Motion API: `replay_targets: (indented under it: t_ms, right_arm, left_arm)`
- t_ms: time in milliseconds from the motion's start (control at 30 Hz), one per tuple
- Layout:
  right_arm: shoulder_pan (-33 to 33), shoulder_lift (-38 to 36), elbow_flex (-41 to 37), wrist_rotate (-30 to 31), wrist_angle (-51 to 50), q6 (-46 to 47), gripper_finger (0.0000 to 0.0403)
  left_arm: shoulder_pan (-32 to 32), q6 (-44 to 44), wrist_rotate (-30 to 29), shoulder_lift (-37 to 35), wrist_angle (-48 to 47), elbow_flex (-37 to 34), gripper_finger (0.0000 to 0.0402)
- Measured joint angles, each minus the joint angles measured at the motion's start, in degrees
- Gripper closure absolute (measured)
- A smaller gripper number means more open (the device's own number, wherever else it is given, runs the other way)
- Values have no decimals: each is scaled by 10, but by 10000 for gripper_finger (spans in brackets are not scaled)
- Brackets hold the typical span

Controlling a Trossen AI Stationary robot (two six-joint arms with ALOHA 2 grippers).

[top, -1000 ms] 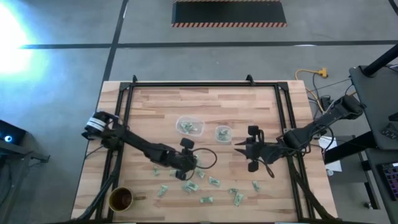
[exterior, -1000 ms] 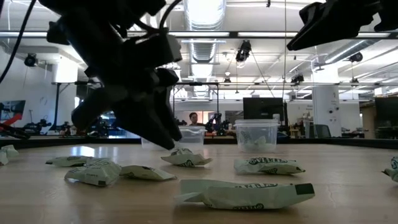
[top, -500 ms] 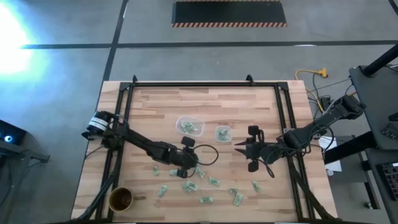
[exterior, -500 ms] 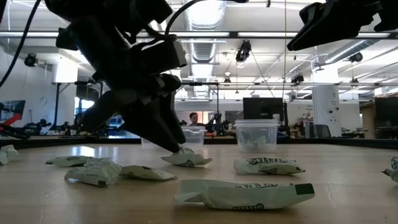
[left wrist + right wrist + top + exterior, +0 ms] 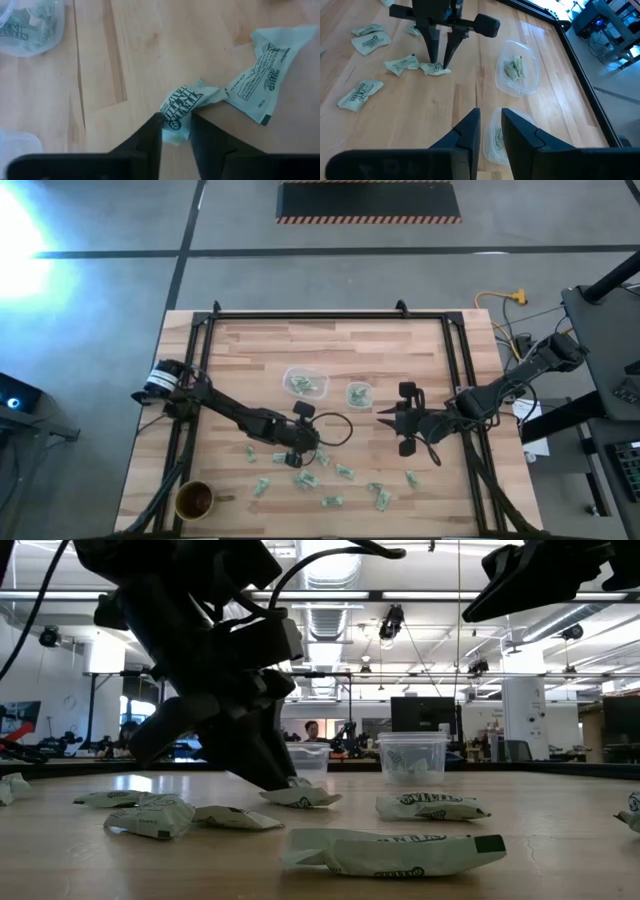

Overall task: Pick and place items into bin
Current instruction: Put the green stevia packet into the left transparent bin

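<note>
Brown cup point(image 5: 195, 500) sits at the bench's point(image 5: 250, 350) near-left corner; its contents are too small to make out.

Left hand point(image 5: 176, 131) is down on the bench amid the scattered packets point(image 5: 330, 480). The left wrist view shows its two fingers point(image 5: 150, 137) pressed against either side of one crumpled green-and-white packet point(image 5: 181, 110), pinching its lower end; the part of the wrapper between the fingers is visible. A second packet point(image 5: 262, 80) lies touching the first, its printing legible only in part. In the low view the arm's fingertips reach down to the pinched packet point(image 5: 300, 796), and most of it shows on the wood.

Remaining packets are spread across the near half of the bench, between the two arms and in front of them. From above they are specks and cannot be counted reliably.

Two clear tubs stand mid-bench: the larger tub point(image 5: 305, 383) and the smaller tub point(image 5: 358, 394), both holding green wrappers, number unreadable. The right wrist view cuts off the smaller tub point(image 5: 495, 137) behind that arm's own fingers.

Right hand point(image 5: 388, 418) hovers above the bench just right of the smaller tub, fingers close together with a narrow gap, nothing between them. The low view clips it at the upper edge.

A person stands in the far room, partly hidden behind the tubs.
</note>
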Motion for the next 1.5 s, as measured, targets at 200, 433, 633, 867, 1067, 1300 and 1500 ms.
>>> replay_targets:
  t_ms: [200,433,633,867,1067,1300,1500]
  right_arm:
    - [0,0,-4,-1,0,4,331]
    - [0,0,-8,-1,-1,5,336]
    - [0,0,-11,-1,0,5,339]
    - [0,0,-11,0,0,5,339]
    - [0,0,-11,0,0,3,342]
    - [0,0,-13,0,5,1,340]
    - [0,0,-13,1,5,0,339]
  left_arm:
    - [1,1,-2,1,0,0,395]
    - [1,1,-18,-11,-1,0,400]
    - [-4,-3,-64,-43,-11,1,401]
    - [-14,-19,-157,-92,-44,0,401]
    - [-8,-29,-291,-108,-58,-3,401]
    - [53,-29,-336,-104,-55,-5,401]
    - [114,-46,-341,-96,-56,-6,401]
